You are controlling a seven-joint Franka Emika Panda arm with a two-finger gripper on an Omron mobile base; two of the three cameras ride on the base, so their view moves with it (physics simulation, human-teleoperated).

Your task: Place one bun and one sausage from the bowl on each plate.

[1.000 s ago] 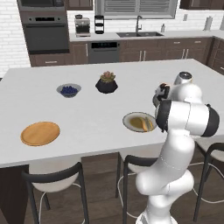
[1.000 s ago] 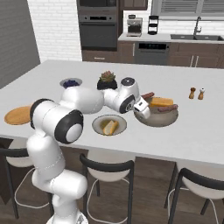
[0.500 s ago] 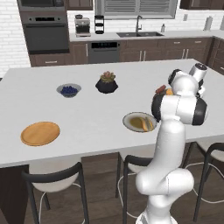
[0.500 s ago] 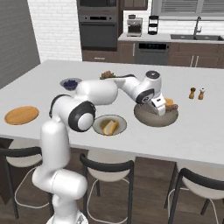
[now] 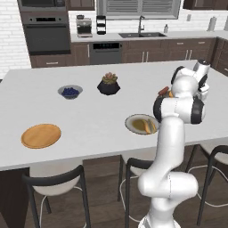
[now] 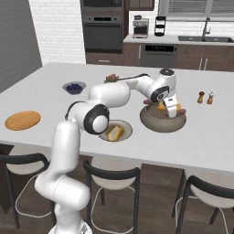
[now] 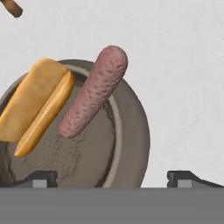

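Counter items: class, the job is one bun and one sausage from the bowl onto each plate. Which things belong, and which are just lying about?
Belong: bowl, bun, sausage, grey plate, wooden plate, open claw.
Lying about: berry bowl, plant pot, salt and pepper shakers.

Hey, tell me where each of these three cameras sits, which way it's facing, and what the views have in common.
Left base view: behind the arm's left, looking forward over the island; the white arm rises at lower right, past the grey plate.
Right base view: behind its right; the arm rises lower left, gripper over the bowl.
Hand view: on the hand, looking down into the bowl at a bun and sausage; open finger tips at bottom.
Shared: all three show the bowl's food.
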